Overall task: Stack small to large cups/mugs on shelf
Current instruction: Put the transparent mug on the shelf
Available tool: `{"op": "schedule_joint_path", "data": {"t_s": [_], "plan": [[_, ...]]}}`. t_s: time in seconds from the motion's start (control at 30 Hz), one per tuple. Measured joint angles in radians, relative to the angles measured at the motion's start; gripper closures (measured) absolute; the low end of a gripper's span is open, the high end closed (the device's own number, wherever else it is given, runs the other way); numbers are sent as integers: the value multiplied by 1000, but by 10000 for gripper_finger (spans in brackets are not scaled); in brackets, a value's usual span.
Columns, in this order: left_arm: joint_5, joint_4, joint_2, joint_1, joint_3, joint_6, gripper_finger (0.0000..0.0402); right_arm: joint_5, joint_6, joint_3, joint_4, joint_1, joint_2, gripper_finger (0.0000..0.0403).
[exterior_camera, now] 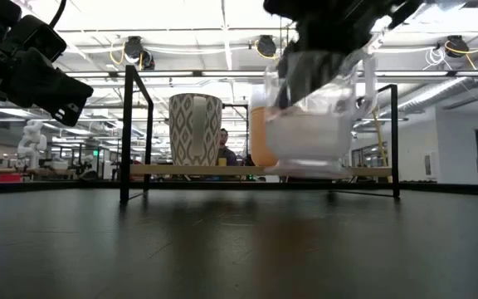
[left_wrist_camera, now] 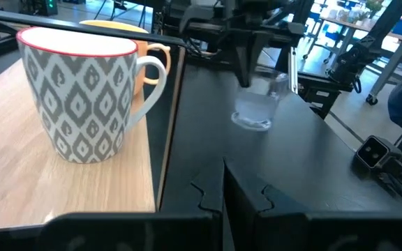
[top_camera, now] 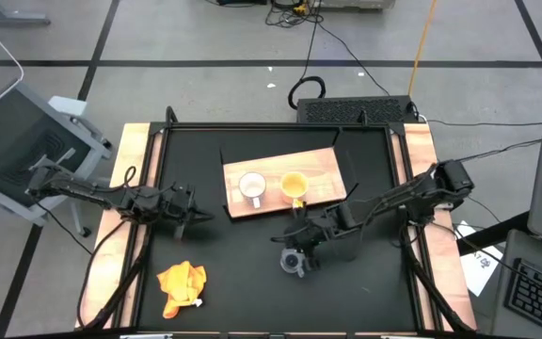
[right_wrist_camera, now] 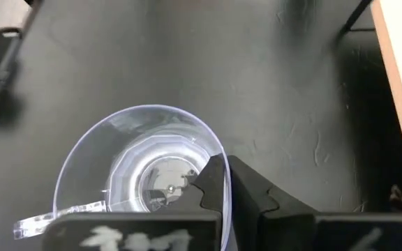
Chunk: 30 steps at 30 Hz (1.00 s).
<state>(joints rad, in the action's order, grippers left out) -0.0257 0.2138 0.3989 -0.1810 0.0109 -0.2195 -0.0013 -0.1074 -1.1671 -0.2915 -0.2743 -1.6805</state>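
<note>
A white patterned mug (top_camera: pixel 252 185) and a yellow-orange cup (top_camera: pixel 294 184) stand upright on their bases on the light-brown wooden shelf (top_camera: pixel 323 168); both also show in the left wrist view, the mug (left_wrist_camera: pixel 82 90) and the cup (left_wrist_camera: pixel 144 47). My right gripper (top_camera: pixel 301 247) is shut on a clear glass cup (top_camera: pixel 294 261), near of the shelf's right half. The low view shows the glass cup (exterior_camera: pixel 314 108) above the black table. My left gripper (top_camera: pixel 194 207) is shut and empty, just left of the shelf. My right gripper pinches the glass cup's wall at the rim (right_wrist_camera: pixel 211 159), one finger inside the cup and one outside, on the side opposite the handle (right_wrist_camera: pixel 54 217). The fingers come from above, pointing down. The cup hangs roughly upright, mouth up, lifted clear of the table.
An orange-yellow cloth (top_camera: pixel 182 284) lies crumpled at the table's near left. A black frame (exterior_camera: pixel 127 133) rises around the shelf. Wooden strips (top_camera: pixel 130 179) border the table's left and right sides. Open black tabletop (top_camera: pixel 252 292) lies near of the shelf.
</note>
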Motion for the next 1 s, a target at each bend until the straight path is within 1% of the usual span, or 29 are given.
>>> {"op": "schedule_joint_path", "data": {"t_s": [0.23,0.4,0.67,1.0], "plan": [[-1,1,0,-39,0,7,392,-3,-1,-17,1,34,-45,403],[-1,5,0,-60,0,24,392,-3,-3,-17,34,46,-69,403],[-26,6,0,-82,0,32,392,-4,-15,-16,25,45,-80,403],[-28,7,0,-84,0,34,392,-3,-38,-16,25,41,-79,403]]}}
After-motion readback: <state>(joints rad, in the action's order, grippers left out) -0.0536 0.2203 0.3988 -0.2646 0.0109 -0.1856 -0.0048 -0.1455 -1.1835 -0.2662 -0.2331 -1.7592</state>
